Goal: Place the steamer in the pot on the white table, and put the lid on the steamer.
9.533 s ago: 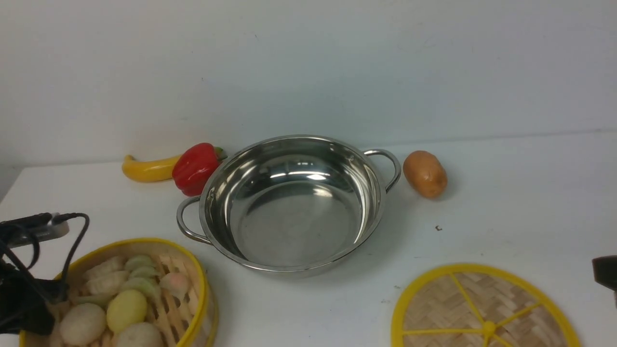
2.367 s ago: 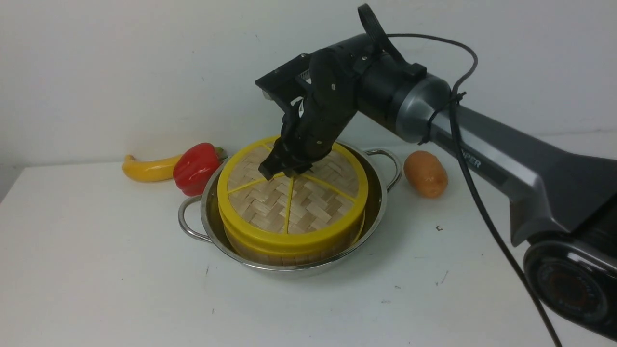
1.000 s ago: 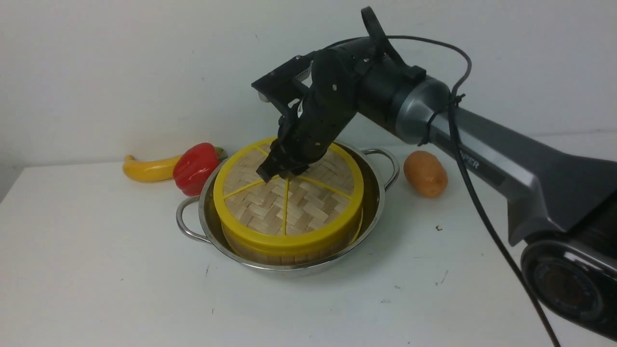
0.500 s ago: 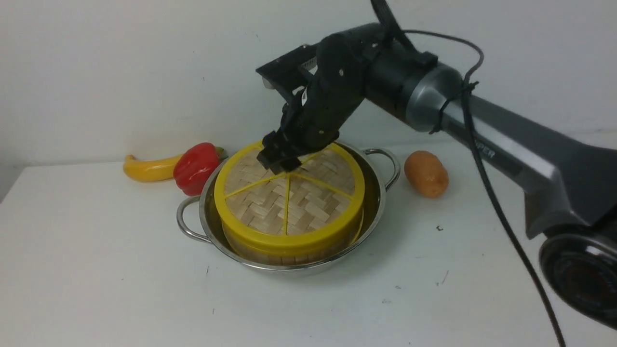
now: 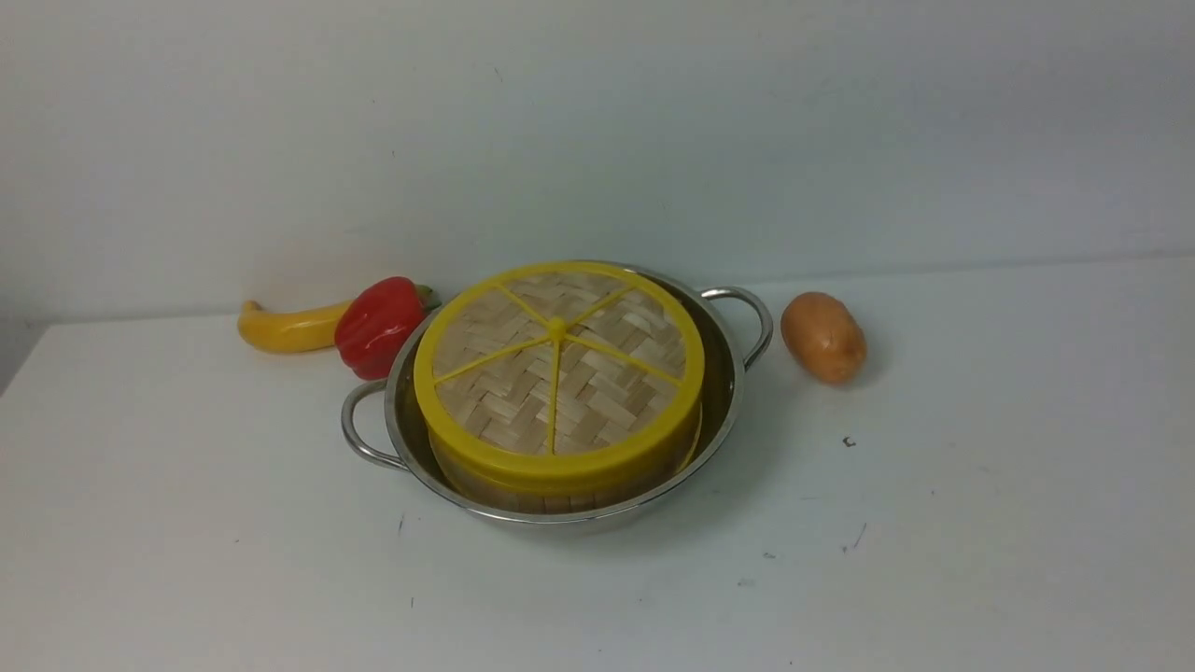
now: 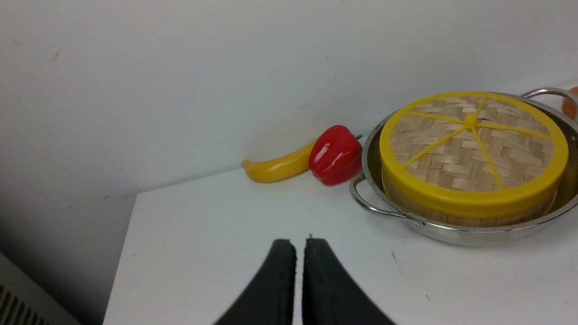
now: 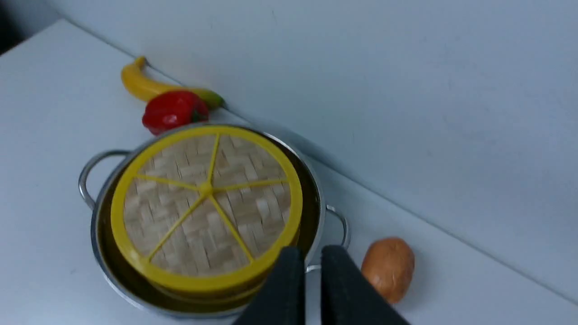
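The lid [image 5: 557, 369] sat on the steamer [image 5: 527, 500], which stood off-centre in the pot [image 5: 737, 373] on the tabletop [image 5: 187, 560]; if the lid was seated unevenly, a knock could tip it. The front view showed neither arm. Only the wrist views showed the left pincer [image 6: 299, 253] and right pincer [image 7: 311, 266], the left nearly shut, the right still slightly open, and both empty.

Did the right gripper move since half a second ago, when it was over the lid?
Yes. The right gripper has left the front view: it no longer hangs over the lid and pot, having pulled back toward the robot.
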`<state>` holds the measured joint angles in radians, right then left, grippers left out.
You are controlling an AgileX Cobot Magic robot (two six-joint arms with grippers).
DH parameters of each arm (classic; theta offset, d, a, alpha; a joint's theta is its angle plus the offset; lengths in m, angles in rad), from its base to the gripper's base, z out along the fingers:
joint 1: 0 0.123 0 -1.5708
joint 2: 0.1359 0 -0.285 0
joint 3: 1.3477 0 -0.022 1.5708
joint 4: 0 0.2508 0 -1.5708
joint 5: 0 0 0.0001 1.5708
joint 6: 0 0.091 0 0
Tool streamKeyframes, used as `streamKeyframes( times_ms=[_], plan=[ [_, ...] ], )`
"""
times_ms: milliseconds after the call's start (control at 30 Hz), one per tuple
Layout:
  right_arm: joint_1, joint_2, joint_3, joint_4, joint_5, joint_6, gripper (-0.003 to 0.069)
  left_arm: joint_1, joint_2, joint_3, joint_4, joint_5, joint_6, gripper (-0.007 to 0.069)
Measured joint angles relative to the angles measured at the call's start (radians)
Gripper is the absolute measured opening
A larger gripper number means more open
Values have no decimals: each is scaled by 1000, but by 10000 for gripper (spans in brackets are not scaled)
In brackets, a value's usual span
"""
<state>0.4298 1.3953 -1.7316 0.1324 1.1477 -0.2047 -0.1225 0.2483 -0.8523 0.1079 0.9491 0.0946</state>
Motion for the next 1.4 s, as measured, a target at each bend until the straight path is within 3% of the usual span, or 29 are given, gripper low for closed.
streamKeyframes(
  times_ms=[100, 300, 500, 633, 800, 1000, 1200, 1400],
  plan=[
    [0, -202, 285, 32, -171, -6, -3, 0, 0, 0, 0, 0, 0, 28],
    [0, -550, 726, 91, -466, -7, -3, 0, 0, 0, 0, 0, -1, 31],
    [-1, -760, 935, 69, -511, -12, 0, 0, 0, 0, 0, 0, -1, 31],
    [-1, -862, 1032, -76, -510, 1, 7, 0, 0, 0, 0, 0, -1, 31],
    [-10, -943, 1171, -341, -548, 267, 20, 0, 0, 0, 0, 0, -1, 31],
    [-143, -1159, 1415, -697, -675, 687, 39, 0, 0, 0, 0, 0, -1, 31],
    [-264, -1327, 1592, -882, -825, 843, 54, 0, 0, 0, 1, 0, -1, 31],
    [-381, -1390, 1729, -901, -980, 896, 74, 0, 0, 0, 1, 0, -1, 31]
  ],
)
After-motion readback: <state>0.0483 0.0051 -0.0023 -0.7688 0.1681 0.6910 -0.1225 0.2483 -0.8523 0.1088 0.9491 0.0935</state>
